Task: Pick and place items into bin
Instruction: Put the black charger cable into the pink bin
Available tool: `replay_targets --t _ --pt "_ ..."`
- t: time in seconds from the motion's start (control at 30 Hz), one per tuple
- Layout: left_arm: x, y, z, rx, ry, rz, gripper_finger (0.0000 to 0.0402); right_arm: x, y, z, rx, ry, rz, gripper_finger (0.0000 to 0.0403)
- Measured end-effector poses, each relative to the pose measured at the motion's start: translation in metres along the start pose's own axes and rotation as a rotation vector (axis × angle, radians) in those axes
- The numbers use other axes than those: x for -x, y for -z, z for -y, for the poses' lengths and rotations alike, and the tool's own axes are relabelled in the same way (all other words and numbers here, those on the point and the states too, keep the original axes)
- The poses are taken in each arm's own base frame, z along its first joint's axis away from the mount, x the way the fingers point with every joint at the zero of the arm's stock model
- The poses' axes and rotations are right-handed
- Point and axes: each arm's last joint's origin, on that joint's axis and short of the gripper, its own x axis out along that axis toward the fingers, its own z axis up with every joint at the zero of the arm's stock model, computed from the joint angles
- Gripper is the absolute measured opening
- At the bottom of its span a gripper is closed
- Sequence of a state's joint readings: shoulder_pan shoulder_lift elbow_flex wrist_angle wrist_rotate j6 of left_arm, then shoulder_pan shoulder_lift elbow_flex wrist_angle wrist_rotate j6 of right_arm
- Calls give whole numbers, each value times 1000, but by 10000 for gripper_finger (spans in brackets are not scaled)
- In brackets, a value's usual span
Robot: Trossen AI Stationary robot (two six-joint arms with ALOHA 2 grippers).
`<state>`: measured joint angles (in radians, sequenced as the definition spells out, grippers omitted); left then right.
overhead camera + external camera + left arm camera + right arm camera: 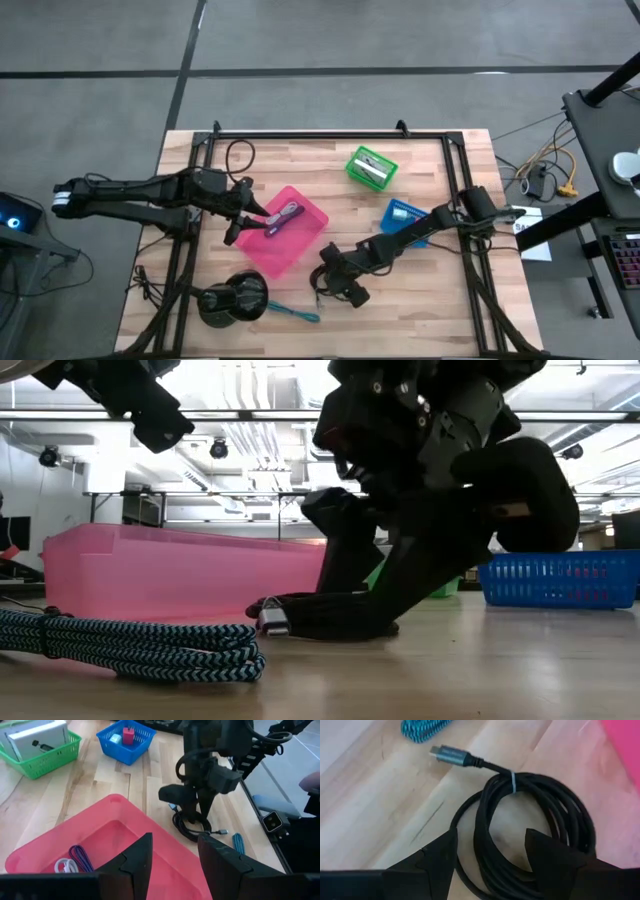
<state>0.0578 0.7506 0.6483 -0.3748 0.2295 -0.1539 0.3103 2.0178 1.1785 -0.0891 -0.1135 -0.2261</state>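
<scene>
A: From above, where do the arms sit?
B: The left gripper (236, 222) hangs over the pink bin's (300, 250) left edge, purple cord (287, 213) inside. The right gripper (338, 290) is low beside the bin's lower corner.

A: And at table height?
B: The right gripper straddles a coiled black cable (320, 615); a teal braided cord (130, 645) lies nearer, the bin behind.

A: Left wrist?
B: Fingers (137, 860) apart and empty above the bin; purple and white cords (65, 866) within.

A: Right wrist?
B: Fingers (437, 857) spread wide either side of the black cable's coil, not clamped.
</scene>
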Motion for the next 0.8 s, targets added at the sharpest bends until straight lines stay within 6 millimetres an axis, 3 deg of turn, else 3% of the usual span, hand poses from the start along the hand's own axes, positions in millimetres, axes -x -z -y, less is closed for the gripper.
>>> replay_targets --t 0.33,0.73,0.8 --pt "-4 1 -1 4 -2 -17 141 -1 0 0 25 -11 -44 198" --pt "-4 1 -1 4 -3 -19 141 -1 4 -1 87 -23 -82 29" --pt "-4 1 -1 4 -3 -19 141 -1 4 -1 104 -25 -86 18"
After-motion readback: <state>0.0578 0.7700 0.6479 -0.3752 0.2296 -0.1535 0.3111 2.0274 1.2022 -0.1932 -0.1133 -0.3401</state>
